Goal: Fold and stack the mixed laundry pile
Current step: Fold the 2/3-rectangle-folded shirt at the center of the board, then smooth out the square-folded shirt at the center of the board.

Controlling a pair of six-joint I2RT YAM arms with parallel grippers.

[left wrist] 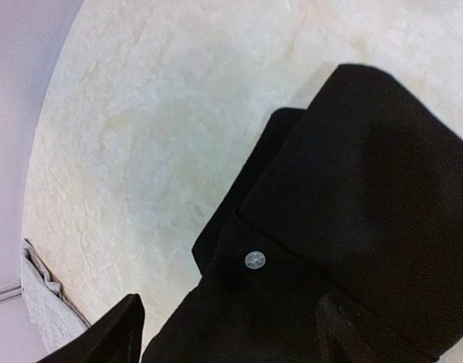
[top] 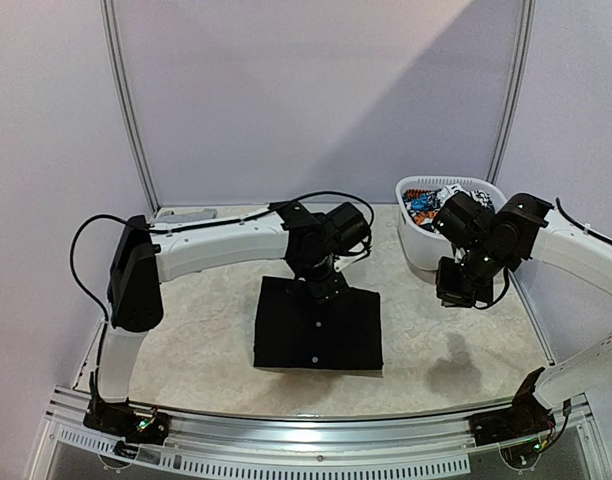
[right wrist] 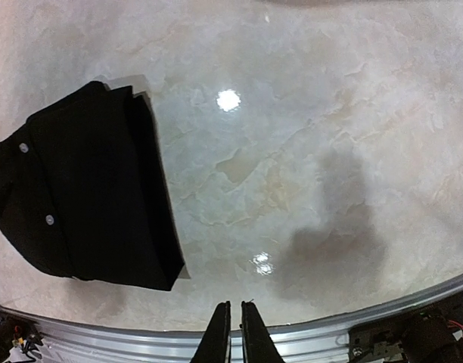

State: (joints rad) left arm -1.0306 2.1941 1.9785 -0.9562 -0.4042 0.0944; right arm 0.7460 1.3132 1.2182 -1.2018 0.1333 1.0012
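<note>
A black buttoned garment (top: 316, 325) lies folded into a rectangle in the middle of the table. My left gripper (top: 324, 285) hangs over its far edge. In the left wrist view the left gripper (left wrist: 231, 333) is open, its fingers spread wide above the black cloth (left wrist: 352, 189) and a silver button (left wrist: 255, 260). My right gripper (top: 456, 290) hovers above the table at the right, in front of the basket. Seen from its own wrist, the right gripper (right wrist: 235, 333) is shut with nothing in it, and the black garment (right wrist: 88, 197) lies off to its left. A printed piece (top: 426, 205) sits in the basket.
The white laundry basket (top: 418, 255) stands at the back right and holds more cloth. A light grey cloth (left wrist: 46, 302) lies at the table's back left edge (top: 186, 215). A metal rail (right wrist: 141, 336) runs along the near edge.
</note>
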